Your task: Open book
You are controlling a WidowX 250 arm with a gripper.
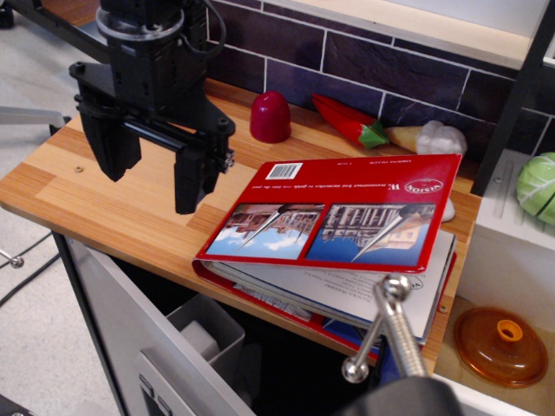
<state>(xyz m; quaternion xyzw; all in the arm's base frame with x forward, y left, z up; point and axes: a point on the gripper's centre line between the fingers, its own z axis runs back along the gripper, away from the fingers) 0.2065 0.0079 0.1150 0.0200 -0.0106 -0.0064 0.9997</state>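
The book [347, 217] lies on the wooden table [104, 195] at the right, its front end overhanging the table's front edge. Its glossy red cover, with two building photos, a barcode and white lettering, faces up. The cover sits slightly raised over the white pages [347, 290] showing at the near edge. My black gripper [153, 167] hangs above the table to the left of the book, apart from it. Its two fingers [192, 178] are spread wide, with nothing between them.
A dark red dome-shaped object [270, 117], a red chilli toy [351, 121] and a white garlic-like piece [438, 137] lie along the brick wall at the back. A green cabbage [539, 186] and an orange lid [503, 345] sit to the right. A metal handle [386, 325] rises in front.
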